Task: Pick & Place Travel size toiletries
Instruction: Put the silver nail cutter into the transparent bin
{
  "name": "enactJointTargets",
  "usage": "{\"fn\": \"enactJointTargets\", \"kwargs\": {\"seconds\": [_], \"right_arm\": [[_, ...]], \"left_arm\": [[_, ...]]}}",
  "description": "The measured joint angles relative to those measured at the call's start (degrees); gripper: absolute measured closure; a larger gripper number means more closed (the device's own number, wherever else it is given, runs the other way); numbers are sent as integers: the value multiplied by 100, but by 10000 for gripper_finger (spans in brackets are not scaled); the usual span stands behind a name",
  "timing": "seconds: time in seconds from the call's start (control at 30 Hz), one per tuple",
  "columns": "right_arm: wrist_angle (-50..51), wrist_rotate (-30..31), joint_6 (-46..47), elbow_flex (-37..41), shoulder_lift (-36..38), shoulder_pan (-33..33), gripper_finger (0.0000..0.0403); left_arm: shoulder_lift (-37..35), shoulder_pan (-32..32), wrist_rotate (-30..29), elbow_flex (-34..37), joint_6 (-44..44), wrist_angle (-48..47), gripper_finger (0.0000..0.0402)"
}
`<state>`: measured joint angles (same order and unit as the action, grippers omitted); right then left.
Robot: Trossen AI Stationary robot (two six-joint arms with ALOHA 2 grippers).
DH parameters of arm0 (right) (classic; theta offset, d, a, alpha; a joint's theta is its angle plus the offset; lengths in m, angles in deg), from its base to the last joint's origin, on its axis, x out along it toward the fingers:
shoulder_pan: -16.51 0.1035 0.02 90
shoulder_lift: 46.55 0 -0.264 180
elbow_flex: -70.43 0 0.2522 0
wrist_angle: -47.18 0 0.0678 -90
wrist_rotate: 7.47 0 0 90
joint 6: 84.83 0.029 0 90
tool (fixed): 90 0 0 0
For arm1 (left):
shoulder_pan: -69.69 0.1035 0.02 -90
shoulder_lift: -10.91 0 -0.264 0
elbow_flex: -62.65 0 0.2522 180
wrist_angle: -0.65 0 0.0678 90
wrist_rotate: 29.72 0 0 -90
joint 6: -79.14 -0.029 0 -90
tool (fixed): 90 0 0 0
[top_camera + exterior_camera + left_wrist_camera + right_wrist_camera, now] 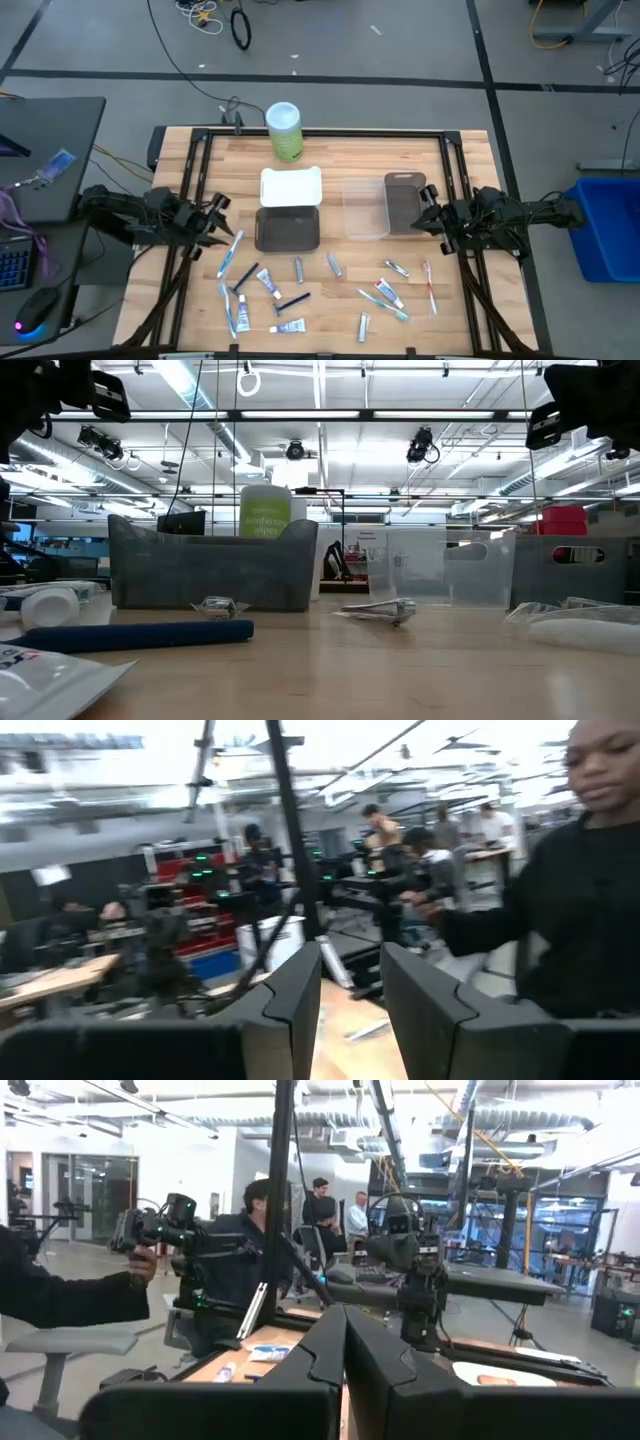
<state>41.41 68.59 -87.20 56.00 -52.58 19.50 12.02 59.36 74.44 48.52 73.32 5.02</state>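
Several travel size toiletries lie loose on the table's near half: toothbrushes (232, 250), white and blue toothpaste tubes (268, 280), two dark razors (293, 300) and silvery tubes (299, 267). In the low view a dark razor (140, 635) and a silvery tube (380, 610) lie flat on the wood. My left gripper (220, 215) hangs open and empty above the table's left side, shown also in its wrist view (350, 990). My right gripper (425, 210) is shut and empty above the right side, by the dark tray, shown also in its wrist view (343, 1340).
A white tray (291, 186), a grey tray (288, 230), a clear tray (366, 208) and a dark grey tray (405, 200) stand mid-table. A green-and-white canister (284, 130) stands at the far edge. People stand in the room beyond (590, 870).
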Motion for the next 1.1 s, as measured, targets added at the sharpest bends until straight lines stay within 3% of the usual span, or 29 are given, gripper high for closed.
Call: {"fn": "enactJointTargets", "kwargs": {"seconds": [0.13, 0.27, 0.37, 0.5, 0.57, 0.73, 0.83, 0.97, 1.1], "right_arm": [[-480, 711, -18, 0, -2, 0, 390], [-1051, 2459, -203, -1, 0, 0, 390], [-1442, 3673, -961, 0, 0, -2, 388], [-1487, 4360, -1793, 0, -2, -7, 379], [-1390, 4526, -1920, 0, -3, -38, 369], [-1185, 4641, -1898, 0, -6, -175, 331], [-908, 4603, -1718, 0, -72, -245, 304], [-407, 4054, -1522, 0, -254, -339, 274], [-431, 3580, -1423, 0, -490, -416, 254]], "left_arm": [[0, 0, -700, -2, -16, 293, 285], [2, 0, -1471, -2, 53, 712, 285], [0, 0, -2453, -26, 67, 973, 285], [-6, 2, -4103, -282, -126, 957, 285], [-4, 2, -4622, -393, -206, 948, 285], [135, 2, -4462, -487, -60, 878, 285], [458, 0, -4737, -487, 201, 880, 285], [1180, 2, -4822, -487, 565, 1184, 285], [2116, 2, -4620, -529, 609, 2250, 285]]}}
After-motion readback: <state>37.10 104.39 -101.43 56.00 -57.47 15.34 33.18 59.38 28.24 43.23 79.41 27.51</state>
